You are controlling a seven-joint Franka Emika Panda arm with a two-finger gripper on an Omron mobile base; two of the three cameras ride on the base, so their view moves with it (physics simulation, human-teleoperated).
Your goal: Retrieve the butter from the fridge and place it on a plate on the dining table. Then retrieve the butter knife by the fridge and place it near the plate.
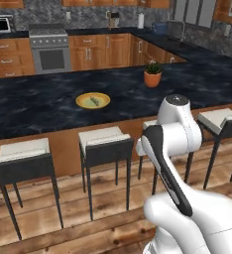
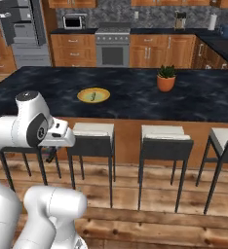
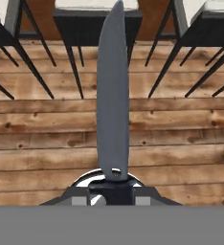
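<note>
Hand [image 3: 112, 184] grips butter knife [image 3: 112, 91]; butter [image 1: 93, 101] lies on plate [image 1: 103, 103].

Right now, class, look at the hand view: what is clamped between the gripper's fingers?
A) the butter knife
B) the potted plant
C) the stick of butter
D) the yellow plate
A: in the hand view the slim grey butter knife juts straight out from the gripper over the wooden floor, while the butter already lies on the plate on the dining table.
</note>
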